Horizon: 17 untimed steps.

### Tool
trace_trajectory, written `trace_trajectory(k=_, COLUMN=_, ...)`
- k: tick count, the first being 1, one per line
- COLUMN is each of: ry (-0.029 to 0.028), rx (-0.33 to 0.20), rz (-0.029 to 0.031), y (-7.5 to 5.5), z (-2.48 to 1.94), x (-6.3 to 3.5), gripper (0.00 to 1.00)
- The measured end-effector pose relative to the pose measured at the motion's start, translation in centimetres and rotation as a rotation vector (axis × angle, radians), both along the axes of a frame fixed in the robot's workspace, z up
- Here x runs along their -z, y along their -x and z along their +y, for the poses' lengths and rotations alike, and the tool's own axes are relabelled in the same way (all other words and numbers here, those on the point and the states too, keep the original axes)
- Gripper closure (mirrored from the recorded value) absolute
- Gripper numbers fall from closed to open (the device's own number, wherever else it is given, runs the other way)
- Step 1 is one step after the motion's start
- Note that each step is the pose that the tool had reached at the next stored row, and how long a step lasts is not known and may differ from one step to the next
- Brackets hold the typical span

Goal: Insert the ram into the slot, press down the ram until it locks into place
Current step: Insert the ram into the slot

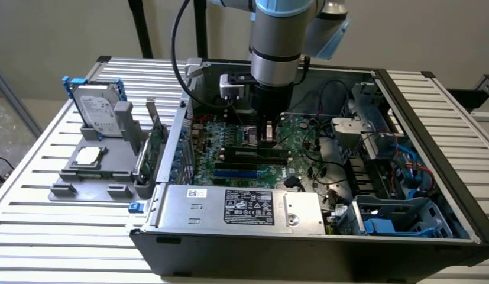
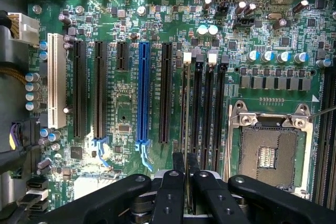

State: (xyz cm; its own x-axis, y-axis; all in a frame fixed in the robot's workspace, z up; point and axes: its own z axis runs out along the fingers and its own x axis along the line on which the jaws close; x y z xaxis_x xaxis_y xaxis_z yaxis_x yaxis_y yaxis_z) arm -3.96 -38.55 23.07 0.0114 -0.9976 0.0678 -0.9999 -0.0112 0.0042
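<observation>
The ram point(image 2: 186, 114) shows edge-on as a thin dark strip running along the memory slot point(image 2: 188, 103) that has a white latch at its far end. That slot is the outermost of several parallel black sockets, on the side towards the blue slot. My gripper point(image 2: 185, 170) is shut on the ram, one black finger pressed against each side. In the exterior view the gripper point(image 1: 266, 135) reaches straight down into the open computer case, its tips just above the black memory slots point(image 1: 252, 156). Whether the ram is seated in the slot cannot be told.
The square silver processor socket point(image 2: 268, 153) lies beside the memory sockets. A blue slot point(image 2: 143, 93) and a white slot point(image 2: 56, 80) lie on the other side. A silver power supply point(image 1: 244, 204) fills the case front. A grey fixture holds an upright green card point(image 1: 154, 148) and a hard drive point(image 1: 98, 109).
</observation>
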Motion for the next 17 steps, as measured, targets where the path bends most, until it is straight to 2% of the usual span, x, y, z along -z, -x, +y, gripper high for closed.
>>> trace_trajectory(k=17, ry=-0.0001, rx=0.013, rz=0.0000, y=0.02, z=0.00, x=0.21, gripper=0.87)
